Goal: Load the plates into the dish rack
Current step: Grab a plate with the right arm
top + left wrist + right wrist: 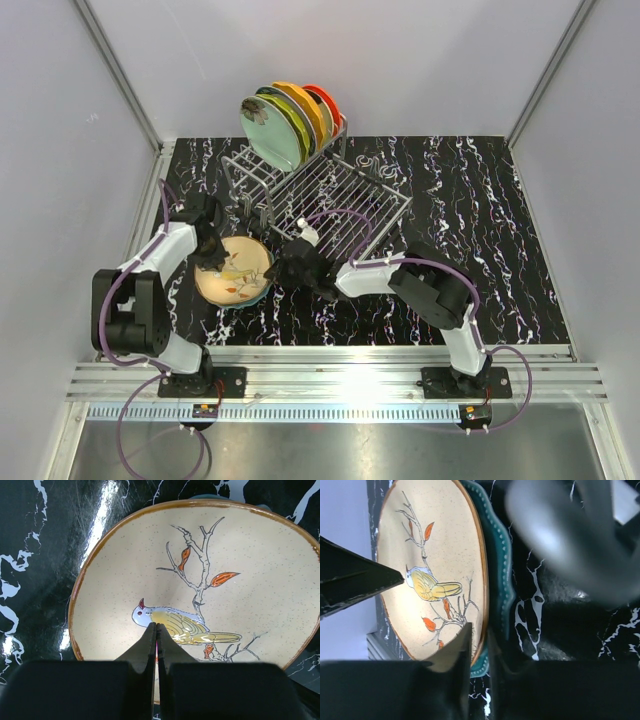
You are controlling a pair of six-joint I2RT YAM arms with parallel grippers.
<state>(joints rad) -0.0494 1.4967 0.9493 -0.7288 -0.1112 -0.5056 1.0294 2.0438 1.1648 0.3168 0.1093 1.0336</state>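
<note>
Cream plate (437, 540) rim between right fingers (462, 655), closed left fingers (157, 636) above centre

**A:** Cream plate (210, 565), finely speckled, thin brown rim. And there's a painted bird on it: yellow-green body, blue-grey head, small red crest!

**B:** It's on grey outlined branches with orange-red leaves. Underneath, a teal plate (501, 570), with raised dots beading its edge.

**A:** The table (480, 230) is glossy black, streaked with white veins like marble.

**B:** Over on the silver-grey dish rack (345, 205), a pale green plate (268, 135) with a flower print stands in front, an orange plate (303, 103) behind it, and a red-orange plate (328, 103) at the back.

**A:** The left arm (168, 248) is white with black joints, and there's a purple cable (345, 218). Walls pale grey.
</note>
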